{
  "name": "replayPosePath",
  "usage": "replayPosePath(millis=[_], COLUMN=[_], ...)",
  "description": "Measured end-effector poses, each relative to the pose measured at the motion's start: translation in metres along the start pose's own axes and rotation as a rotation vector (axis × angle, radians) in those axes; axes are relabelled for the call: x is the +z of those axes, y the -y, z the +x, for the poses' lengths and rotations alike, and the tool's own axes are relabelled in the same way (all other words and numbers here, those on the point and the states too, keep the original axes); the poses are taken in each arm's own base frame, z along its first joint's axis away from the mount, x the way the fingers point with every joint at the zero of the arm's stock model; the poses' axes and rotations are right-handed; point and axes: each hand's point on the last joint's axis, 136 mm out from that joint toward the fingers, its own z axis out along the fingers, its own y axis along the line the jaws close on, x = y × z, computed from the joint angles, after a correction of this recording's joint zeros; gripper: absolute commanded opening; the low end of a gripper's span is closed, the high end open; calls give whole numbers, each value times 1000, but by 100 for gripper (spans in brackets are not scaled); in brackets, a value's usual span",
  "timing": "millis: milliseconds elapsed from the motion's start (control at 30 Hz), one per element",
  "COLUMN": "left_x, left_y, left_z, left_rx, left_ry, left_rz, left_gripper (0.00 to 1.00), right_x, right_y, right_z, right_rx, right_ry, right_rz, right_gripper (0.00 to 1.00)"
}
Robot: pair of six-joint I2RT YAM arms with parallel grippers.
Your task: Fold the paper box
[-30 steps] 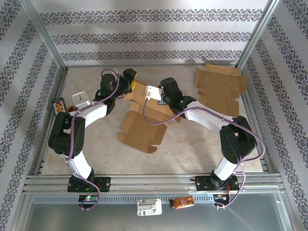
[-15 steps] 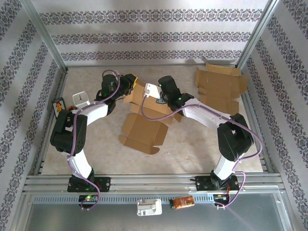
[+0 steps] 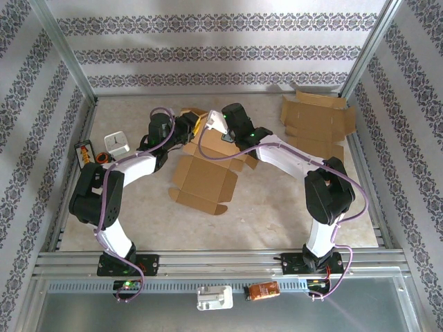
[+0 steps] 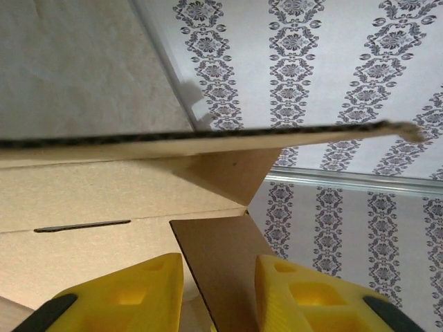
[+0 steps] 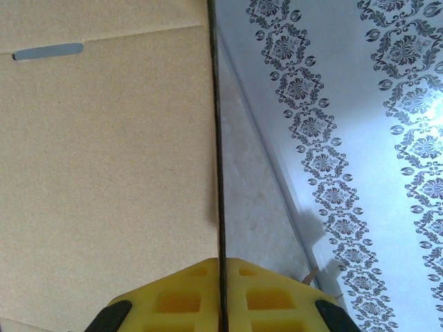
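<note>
Ahead of the left gripper (image 4: 219,290): white wall panels (image 4: 332,76) printed with dark floral stripes, joined by an aluminium rail (image 4: 346,178). Ahead and to the right of the right gripper (image 5: 223,294): a strip of beige mottled tabletop (image 5: 252,207) meeting the same wallpaper, with a bright glare patch (image 5: 432,114) at far right. Behind both: aluminium rails (image 3: 221,261) along the near edge, then grey sheet metal (image 3: 69,311); lighting even, shadows soft.

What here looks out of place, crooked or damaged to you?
Nothing spilled or broken. A spare flat brown cardboard blank lies askew at the far right corner of the table, its far flap curling upward. On the half-folded brown cardboard box in the middle, a raised panel's tip looks slightly frayed.
</note>
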Motion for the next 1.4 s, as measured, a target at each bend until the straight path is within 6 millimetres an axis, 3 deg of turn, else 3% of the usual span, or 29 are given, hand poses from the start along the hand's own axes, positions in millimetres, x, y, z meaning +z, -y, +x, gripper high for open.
replayPosePath(millis=[467,1067,1300,1400], left_x=[23,37,37,23], left_y=[-10,-27,-24,-25], left_z=[25,33,32,28], left_rx=[-25,-13,124,271], left_ry=[-114,-147,-145,-121], left_rz=[10,17,20,-38], left_gripper=[37,44,56,59], right_x=[1,7,7,7], right_y=[4,-4,-2,-2], right_z=[9,12,11,10], right_rx=[20,4,2,-13], right_ry=[-38,-58,-56,-53], right_rz=[17,-4,-2,-2], right_gripper=[9,10,10,10])
